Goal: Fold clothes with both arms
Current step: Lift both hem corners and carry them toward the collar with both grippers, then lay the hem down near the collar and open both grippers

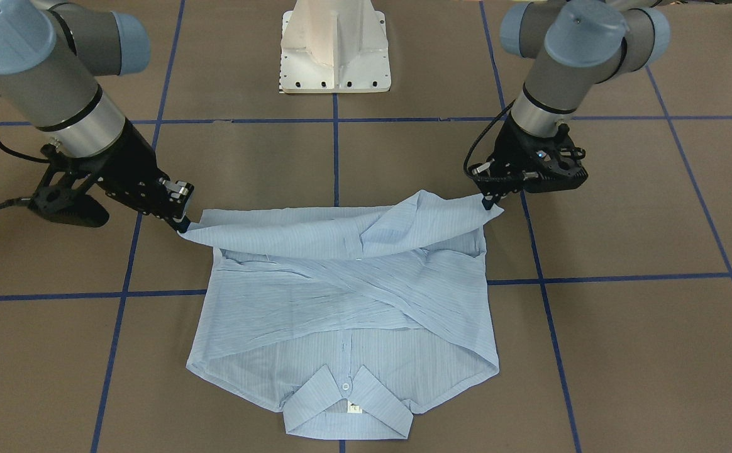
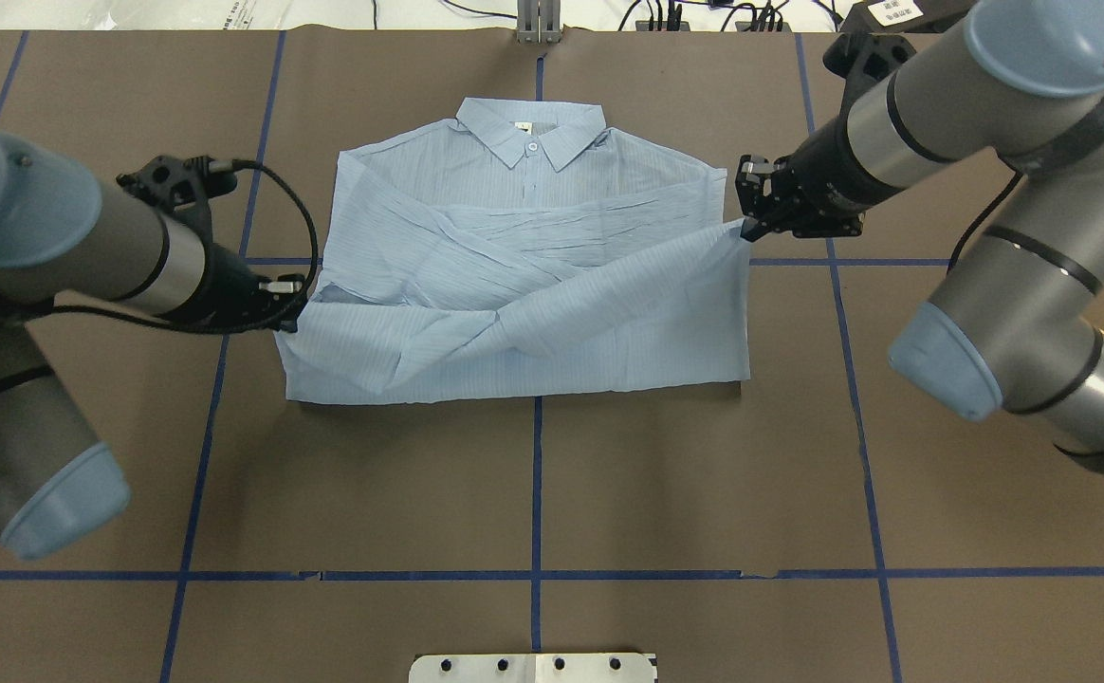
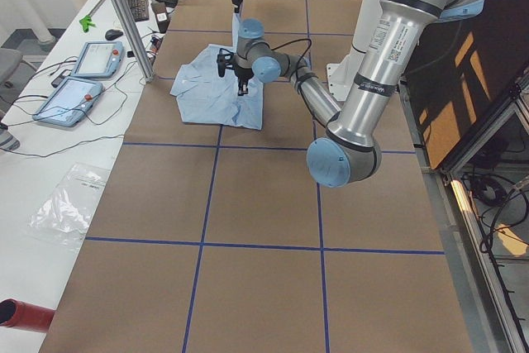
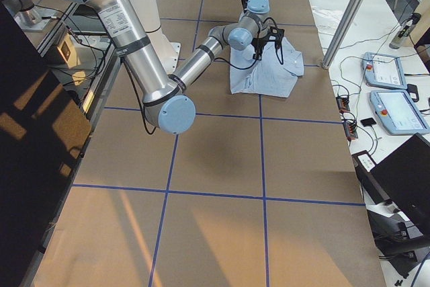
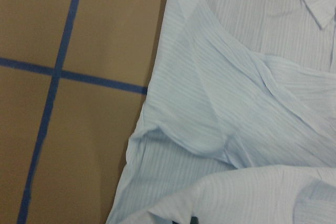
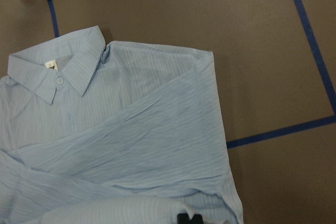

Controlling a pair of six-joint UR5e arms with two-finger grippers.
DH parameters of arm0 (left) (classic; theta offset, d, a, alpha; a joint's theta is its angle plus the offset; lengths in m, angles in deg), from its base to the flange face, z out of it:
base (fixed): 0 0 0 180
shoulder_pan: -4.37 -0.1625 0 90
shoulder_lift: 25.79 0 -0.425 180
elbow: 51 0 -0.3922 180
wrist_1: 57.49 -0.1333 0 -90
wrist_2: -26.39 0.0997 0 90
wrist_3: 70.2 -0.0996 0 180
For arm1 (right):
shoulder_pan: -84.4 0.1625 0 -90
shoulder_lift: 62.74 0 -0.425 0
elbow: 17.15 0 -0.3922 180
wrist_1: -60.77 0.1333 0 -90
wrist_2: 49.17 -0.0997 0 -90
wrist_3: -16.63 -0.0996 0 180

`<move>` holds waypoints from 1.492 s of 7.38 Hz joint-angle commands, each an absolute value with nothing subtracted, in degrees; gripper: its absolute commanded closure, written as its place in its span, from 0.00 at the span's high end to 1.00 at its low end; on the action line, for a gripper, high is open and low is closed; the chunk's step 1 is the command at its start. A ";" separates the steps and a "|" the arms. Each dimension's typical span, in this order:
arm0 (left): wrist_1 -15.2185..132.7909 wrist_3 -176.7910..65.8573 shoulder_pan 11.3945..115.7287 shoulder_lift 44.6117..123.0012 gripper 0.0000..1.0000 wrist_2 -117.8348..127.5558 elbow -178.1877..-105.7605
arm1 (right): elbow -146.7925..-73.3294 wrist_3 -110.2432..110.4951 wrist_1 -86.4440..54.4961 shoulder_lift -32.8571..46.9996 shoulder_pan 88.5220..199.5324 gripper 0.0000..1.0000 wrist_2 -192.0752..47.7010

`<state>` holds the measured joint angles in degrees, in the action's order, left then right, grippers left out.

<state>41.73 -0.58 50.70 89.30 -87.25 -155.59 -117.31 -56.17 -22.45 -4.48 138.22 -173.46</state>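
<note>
L black two-finger gripper (image 2: 288, 323) & R gripper (image 2: 749, 228) each clamped on a hem corner | light blue striped thin button-up shirt (image 2: 533, 237) lay on brown table (image 2: 609, 474), sleeves crossed, collar (image 2: 530, 133) on far side | step, prob: hem-to-collar fold | next: bring both corners evenly twd collar, edge taut

One light blue finely striped button-up shirt (image 2: 533, 285). Two grey metal arms with light blue caps: left arm (image 2: 125, 251) at the shirt's nine o'clock seen from overhead, right arm (image 2: 903, 119) at three. Two black two-finger grippers: left gripper (image 2: 286, 323), right gripper (image 2: 747, 228). One white pedestal base (image 1: 334, 50). Two grey screen tablets: far tablet (image 3: 97, 59), near tablet (image 3: 69, 101).
</note>
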 commanded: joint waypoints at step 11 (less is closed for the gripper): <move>61.07 -2.34 54.73 99.19 0.98 -87.16 -129.06 | -84.22 -49.29 -11.39 -20.02 139.59 0.91 -173.89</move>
<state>60.82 -2.39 54.67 99.03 -87.23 -129.47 -84.68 -49.53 -12.26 -20.01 139.72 -174.30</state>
